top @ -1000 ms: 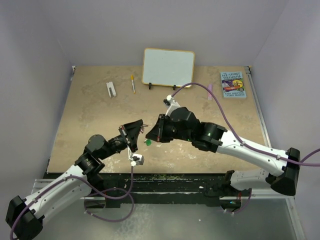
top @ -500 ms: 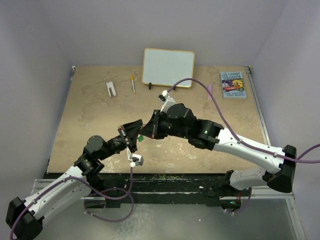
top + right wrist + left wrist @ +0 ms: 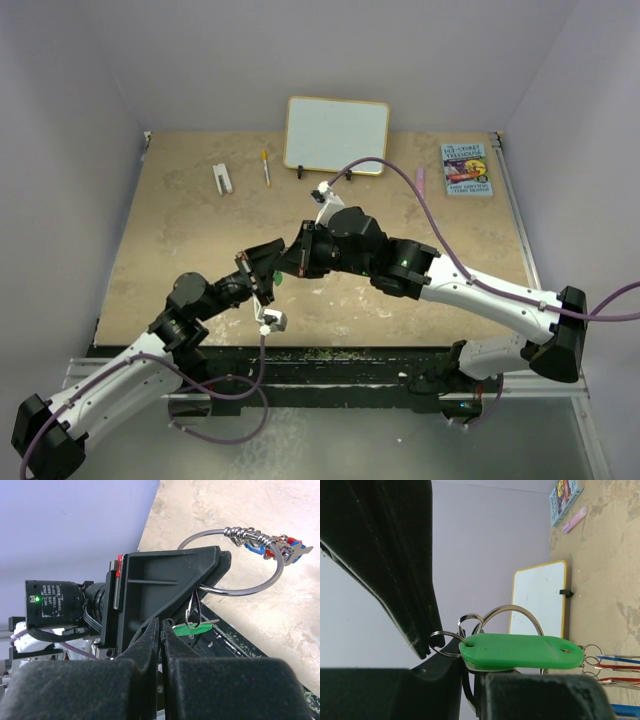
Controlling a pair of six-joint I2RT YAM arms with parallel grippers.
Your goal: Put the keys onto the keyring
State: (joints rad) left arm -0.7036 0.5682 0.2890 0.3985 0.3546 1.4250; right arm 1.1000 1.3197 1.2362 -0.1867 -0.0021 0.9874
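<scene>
My left gripper (image 3: 266, 264) is shut on the keyring (image 3: 235, 590), a large silver wire ring held above the table. Keys with red and blue tags (image 3: 272, 544) hang on its far side. My right gripper (image 3: 161, 630) is shut on the small split ring (image 3: 445, 641) of the green-tagged key (image 3: 520, 651). It holds the key right against the left gripper and the keyring (image 3: 515, 611). In the top view the two grippers meet, with the green tag (image 3: 277, 278) just below the right gripper (image 3: 287, 262).
A white framed board (image 3: 336, 135) stands at the back. A yellow pen (image 3: 266, 166) and a small white item (image 3: 222, 178) lie at the back left. A book (image 3: 466, 168) and a pink item (image 3: 421, 183) lie at the back right.
My right gripper has moved left and up with the green-tagged key until it meets the left gripper and the keyring. The left arm has stayed put.
</scene>
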